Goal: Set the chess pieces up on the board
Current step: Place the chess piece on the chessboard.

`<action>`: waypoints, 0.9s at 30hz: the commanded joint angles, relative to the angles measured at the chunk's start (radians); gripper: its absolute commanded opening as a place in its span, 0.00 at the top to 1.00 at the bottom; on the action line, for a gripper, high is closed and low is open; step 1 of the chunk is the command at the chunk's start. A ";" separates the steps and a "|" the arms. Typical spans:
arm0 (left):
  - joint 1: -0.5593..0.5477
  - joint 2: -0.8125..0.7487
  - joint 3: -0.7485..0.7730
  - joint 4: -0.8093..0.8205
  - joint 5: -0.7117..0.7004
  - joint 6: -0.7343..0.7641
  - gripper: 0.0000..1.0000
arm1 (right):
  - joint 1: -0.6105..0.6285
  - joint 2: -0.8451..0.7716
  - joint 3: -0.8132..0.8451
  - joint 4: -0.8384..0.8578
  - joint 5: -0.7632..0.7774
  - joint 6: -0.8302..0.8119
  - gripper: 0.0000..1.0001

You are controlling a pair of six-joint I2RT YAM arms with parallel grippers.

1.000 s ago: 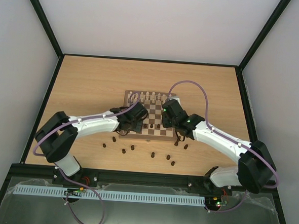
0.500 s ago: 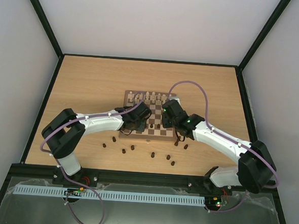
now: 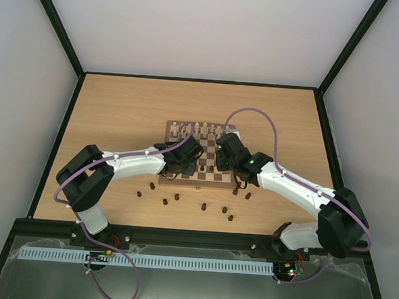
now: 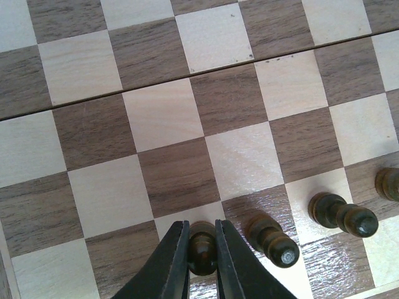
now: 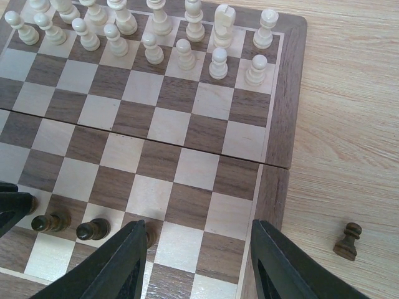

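Note:
The board (image 3: 199, 184) lies mid-table. It fills the left wrist view (image 4: 163, 117) and shows in the right wrist view (image 5: 275, 182). My left gripper (image 4: 202, 248) is shut on a dark brown pawn (image 4: 202, 250) standing on a near-row square, over the board's near left part (image 3: 187, 166). Three more dark pieces (image 4: 272, 240) stand to its right. My right gripper (image 5: 199, 252) is open and empty over the board's near right squares (image 3: 220, 166). Its left finger (image 5: 118, 265) partly hides a dark piece (image 5: 149, 237). Two dark pieces (image 5: 92, 230) stand left of it.
Several loose dark pieces (image 3: 203, 207) lie on the table in front of the board, one (image 5: 348, 241) just off its right edge. Cream chessmen (image 5: 185, 54) fill the two far rows (image 3: 201, 129). Black frame posts edge the table.
My left arm has reached further right onto the board with the pawn and then stayed still. My right gripper has stayed still.

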 commanded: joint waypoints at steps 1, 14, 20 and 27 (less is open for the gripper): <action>-0.007 -0.003 0.019 -0.021 -0.012 0.001 0.88 | -0.004 -0.008 -0.008 -0.026 -0.003 0.009 0.54; -0.014 -0.006 0.010 -0.036 -0.030 -0.009 0.82 | -0.004 -0.005 -0.010 -0.024 -0.009 0.009 0.54; -0.014 -0.003 0.010 -0.042 -0.034 -0.014 0.76 | -0.004 -0.003 -0.009 -0.024 -0.010 0.009 0.54; -0.017 -0.021 0.011 -0.058 -0.041 -0.018 0.74 | -0.004 0.000 -0.008 -0.023 -0.011 0.009 0.54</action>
